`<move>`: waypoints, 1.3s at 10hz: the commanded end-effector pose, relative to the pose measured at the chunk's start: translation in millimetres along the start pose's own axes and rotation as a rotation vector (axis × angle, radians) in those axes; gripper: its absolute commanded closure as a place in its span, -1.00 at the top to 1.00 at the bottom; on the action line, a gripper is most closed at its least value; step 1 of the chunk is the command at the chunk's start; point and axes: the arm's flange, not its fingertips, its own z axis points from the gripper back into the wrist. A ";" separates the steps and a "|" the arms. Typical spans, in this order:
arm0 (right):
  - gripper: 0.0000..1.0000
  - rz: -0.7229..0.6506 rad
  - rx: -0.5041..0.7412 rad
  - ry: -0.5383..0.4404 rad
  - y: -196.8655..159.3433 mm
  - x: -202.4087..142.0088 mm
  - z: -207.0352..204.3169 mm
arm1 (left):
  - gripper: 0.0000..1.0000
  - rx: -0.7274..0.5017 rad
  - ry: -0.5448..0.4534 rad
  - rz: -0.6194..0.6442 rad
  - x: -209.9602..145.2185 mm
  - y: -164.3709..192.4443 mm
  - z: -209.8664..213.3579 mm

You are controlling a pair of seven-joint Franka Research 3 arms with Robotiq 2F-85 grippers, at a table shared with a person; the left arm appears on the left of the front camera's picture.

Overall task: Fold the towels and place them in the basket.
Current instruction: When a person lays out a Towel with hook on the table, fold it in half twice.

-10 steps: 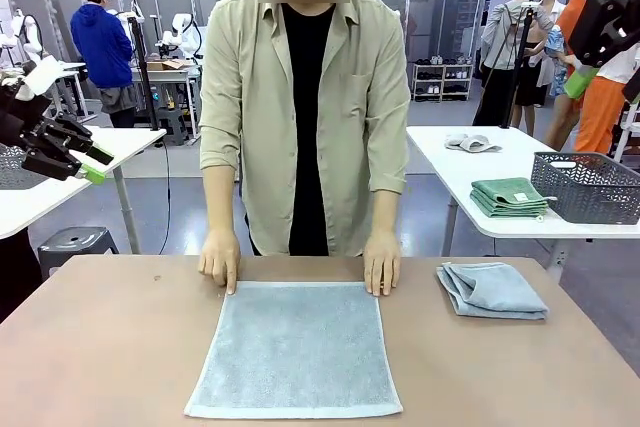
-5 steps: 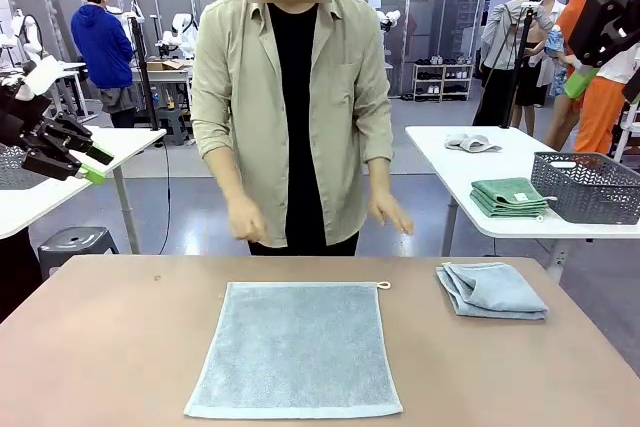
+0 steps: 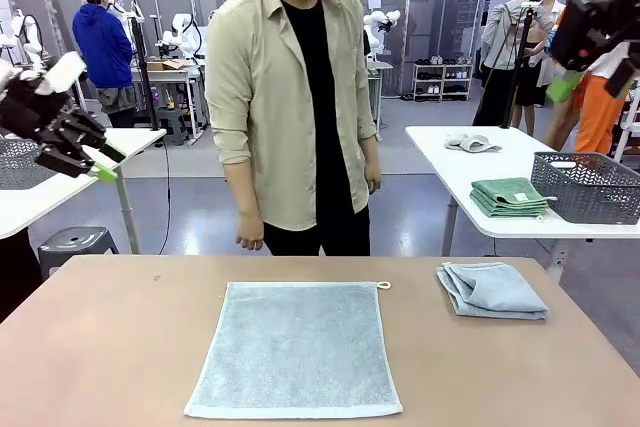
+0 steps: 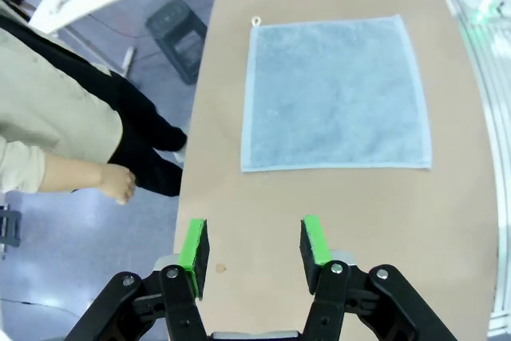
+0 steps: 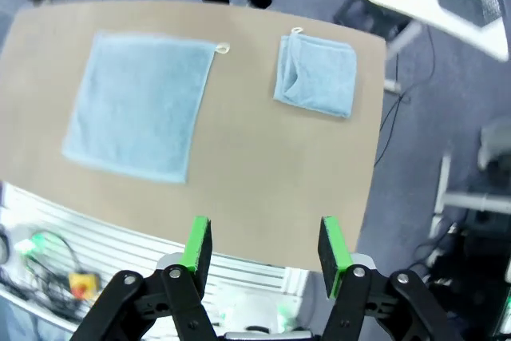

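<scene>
One pale grey-blue towel (image 3: 295, 347) lies spread flat on the brown table, its white loop (image 3: 383, 285) at the far right corner. A second towel (image 3: 492, 290) lies loosely folded to its right. A dark grey mesh basket (image 3: 588, 187) stands on the white side table at right. My left gripper (image 3: 105, 165) hangs high at the left, open and empty. High at the right, my right gripper (image 3: 565, 87) is also open and empty. From the left wrist, the flat towel (image 4: 335, 93) lies beyond the open gripper (image 4: 254, 249). The right wrist view looks down past its gripper (image 5: 263, 249) on both towels (image 5: 140, 105) (image 5: 317, 73).
A person (image 3: 295, 107) stands at the far edge, arms down, hand (image 4: 118, 183) off the table. Dark green folded towels (image 3: 510, 197) lie beside the basket. Another mesh basket (image 3: 18, 162) sits on a white table at left.
The person has lifted both hands off the flat towel's far corners and straightened up, arms now at the sides. My left gripper has shifted slightly up and right.
</scene>
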 end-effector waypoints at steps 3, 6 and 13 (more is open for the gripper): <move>0.36 0.594 -0.025 0.109 85.1 28.7 -41.4 | 0.20 -0.118 0.289 -0.095 112.2 -14.4 -72.5; 0.36 0.929 0.055 0.201 112.8 7.4 -118.3 | 0.20 -0.234 0.469 -0.088 153.8 -35.1 -126.8; 0.36 1.278 0.242 0.071 139.2 -36.9 -248.0 | 0.20 -0.369 0.664 0.034 163.4 -80.2 -154.0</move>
